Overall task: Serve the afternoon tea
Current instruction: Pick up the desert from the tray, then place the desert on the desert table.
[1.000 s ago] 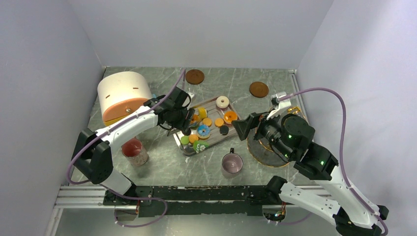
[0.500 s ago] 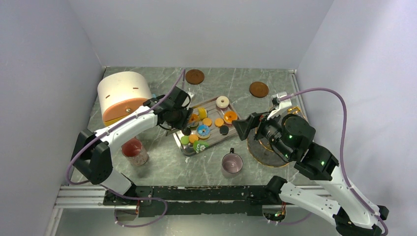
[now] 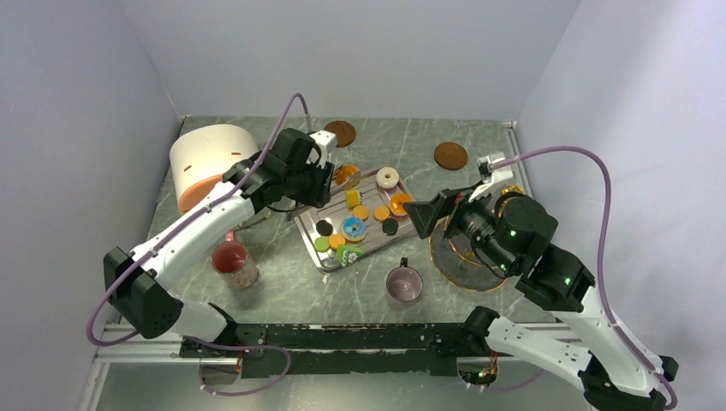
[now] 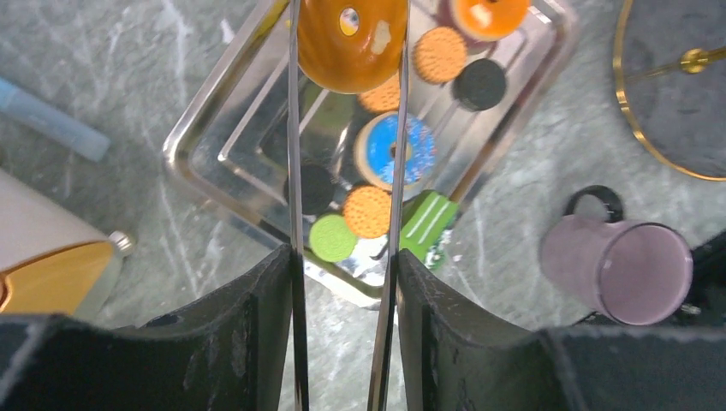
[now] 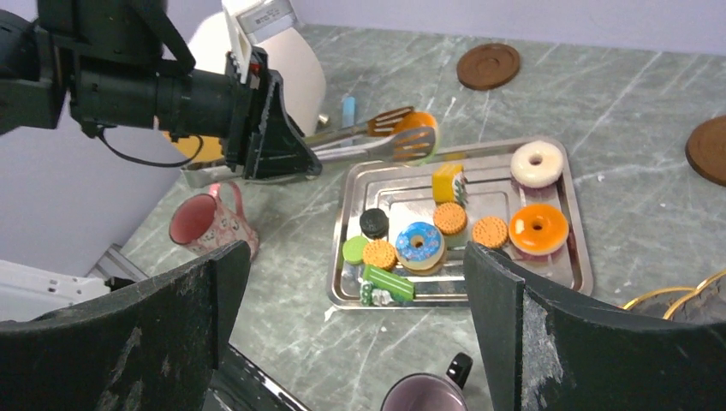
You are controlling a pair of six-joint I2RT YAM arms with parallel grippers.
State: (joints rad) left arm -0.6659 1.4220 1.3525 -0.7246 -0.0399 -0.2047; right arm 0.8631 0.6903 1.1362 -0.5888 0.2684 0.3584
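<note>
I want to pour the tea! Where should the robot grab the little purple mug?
I'd pinch the mug by its wall from straight above, the right arm's fingers one inside and one outside. It stands upright with its mouth open, so the rim is free. Its handle points toward the tray and looks too small to grip surely.

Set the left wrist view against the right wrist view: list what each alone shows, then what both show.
Only left wrist: the gold post at the dark plate's centre.
Only right wrist: the cream ring, brown coasters, the pink floral cup, the yellow block and the left gripper seen from outside.
Both: the tongs pinching an orange donut, the steel tray, the blue donut and the purple mug.
</note>
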